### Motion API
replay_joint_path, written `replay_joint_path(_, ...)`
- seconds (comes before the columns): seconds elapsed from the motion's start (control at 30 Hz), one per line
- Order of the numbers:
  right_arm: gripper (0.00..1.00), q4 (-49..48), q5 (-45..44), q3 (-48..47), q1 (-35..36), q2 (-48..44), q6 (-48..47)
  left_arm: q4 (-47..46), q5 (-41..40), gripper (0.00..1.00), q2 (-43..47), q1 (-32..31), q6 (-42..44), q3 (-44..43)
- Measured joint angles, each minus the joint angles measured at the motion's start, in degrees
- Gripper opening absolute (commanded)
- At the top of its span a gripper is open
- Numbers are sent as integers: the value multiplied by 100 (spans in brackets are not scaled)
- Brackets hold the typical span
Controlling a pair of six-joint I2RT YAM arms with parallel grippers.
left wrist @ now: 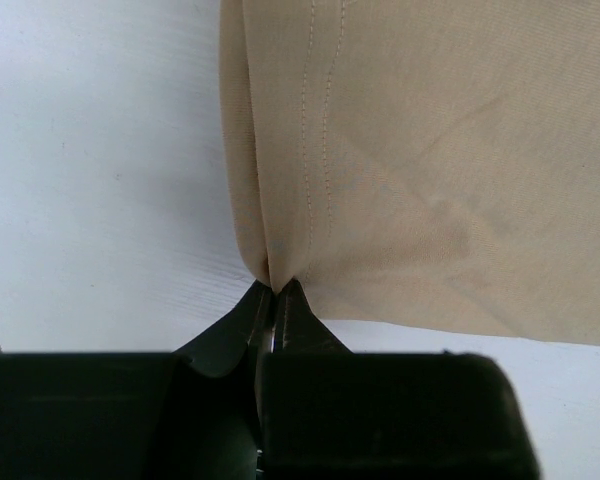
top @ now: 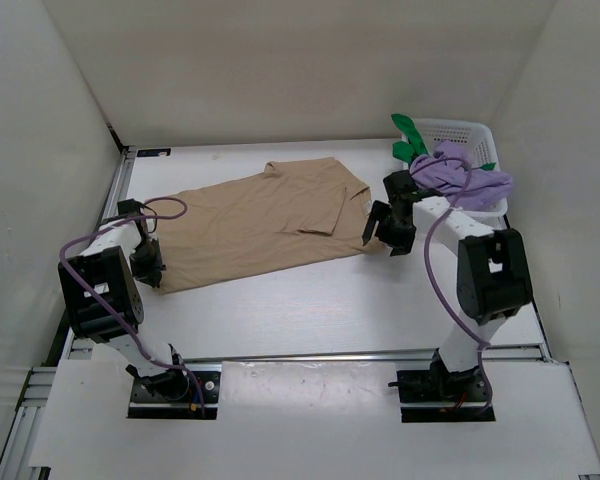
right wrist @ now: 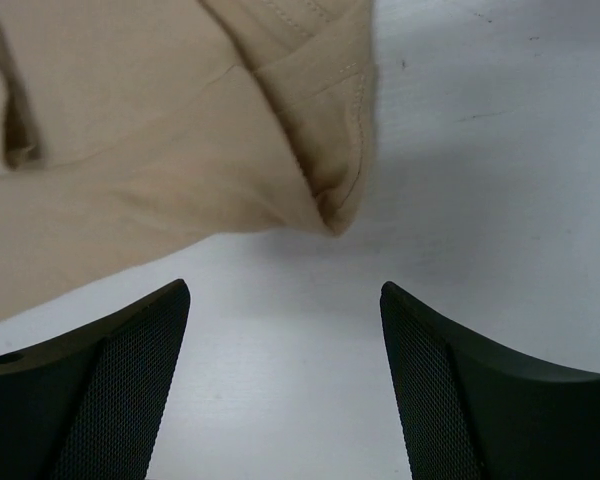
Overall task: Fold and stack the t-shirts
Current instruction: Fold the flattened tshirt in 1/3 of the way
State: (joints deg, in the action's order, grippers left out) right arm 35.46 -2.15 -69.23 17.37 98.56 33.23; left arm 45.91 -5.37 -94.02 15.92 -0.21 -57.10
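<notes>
A tan t-shirt (top: 260, 220) lies spread flat across the middle of the white table, one sleeve folded over it. My left gripper (top: 148, 270) sits at the shirt's near left corner and is shut on the hem (left wrist: 274, 268), which bunches into a pinch between the jaws. My right gripper (top: 388, 232) hovers just off the shirt's right corner, open and empty. In the right wrist view the folded shirt corner (right wrist: 332, 200) lies a little ahead of the wide-open fingers (right wrist: 130, 350).
A white laundry basket (top: 470, 135) stands at the back right, holding a purple garment (top: 465, 178) that drapes over its rim and a green one (top: 408, 140). White walls close in the table on three sides.
</notes>
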Motion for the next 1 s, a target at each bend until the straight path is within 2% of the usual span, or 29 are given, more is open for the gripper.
replay_joint_path(0.17,77,-129,-173,-142,7,632,188,0,7,10,-2,0,2,0)
replay_joint_path(0.3,56,-273,-262,-278,4,796,247,0,24,10,-2,2,0,2)
replay_joint_path(0.33,45,-299,-289,-295,4,822,254,-2,24,10,-2,2,0,2)
replay_joint_path(0.4,32,-337,-352,-337,4,872,260,-2,20,10,-2,2,0,2)
replay_joint_path(0.43,19,-369,-369,-341,2,887,282,-2,13,10,-2,2,0,2)
replay_joint_path(0.53,3,-393,-415,-341,0,898,352,-2,-20,10,-2,2,0,2)
replay_joint_path(0.57,0,-396,-420,-337,-4,898,387,0,-28,10,-2,2,0,2)
replay_joint_path(0.77,0,-522,-535,-105,-2,756,409,-4,-256,10,24,4,0,4)
replay_joint_path(1.0,0,42,-457,549,157,-385,411,-46,-817,10,356,28,0,278)
